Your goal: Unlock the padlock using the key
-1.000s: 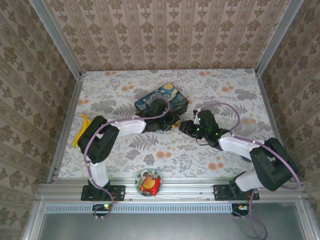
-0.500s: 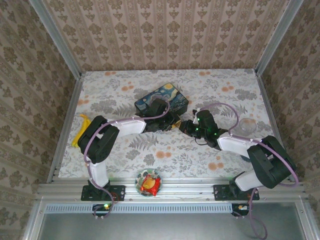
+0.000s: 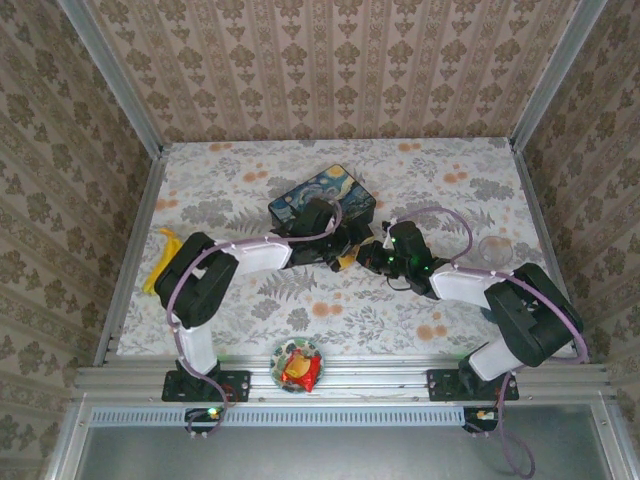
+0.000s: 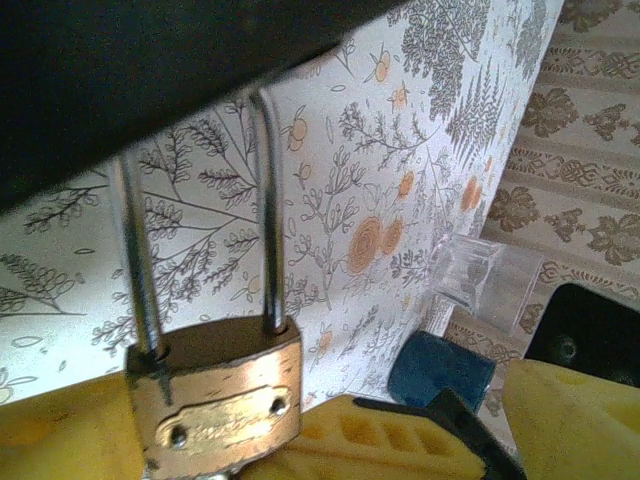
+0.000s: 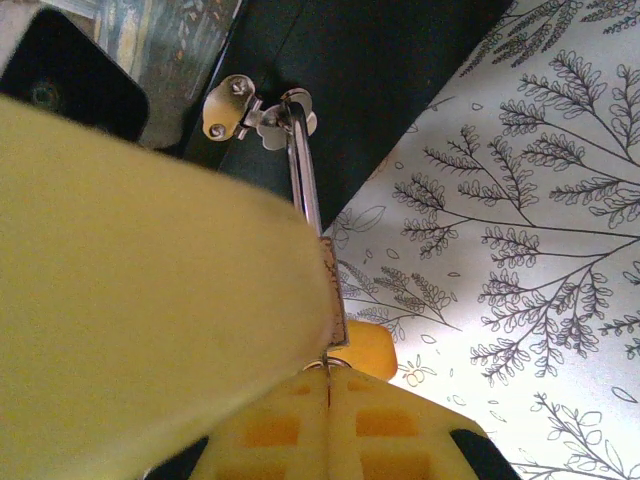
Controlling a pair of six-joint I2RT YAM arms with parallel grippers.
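Observation:
The small brass padlock (image 4: 215,400) hangs by its thin silvery shackle (image 4: 268,200) from the latch (image 5: 245,108) of the dark painted tin (image 3: 322,200). My left gripper (image 4: 480,405) is open. One yellow finger (image 4: 400,440) lies under the lock body and the other (image 4: 580,420) stands well off to the right. My right gripper (image 5: 328,395) is shut just below the padlock's (image 5: 337,290) bottom edge, pinching a sliver of metal there, the key (image 5: 328,364). Seen from above, the left gripper (image 3: 345,250) and right gripper (image 3: 372,256) meet just in front of the tin.
A clear plastic cup (image 3: 495,248) stands behind the right arm, with a blue cylinder (image 4: 440,368) beside it. A yellow object (image 3: 158,262) lies at the table's left edge. A bowl of wrapped snacks (image 3: 298,366) sits at the near rail. Papered walls close in three sides.
My left gripper has opened wide and let go of the padlock. The right gripper has closed.

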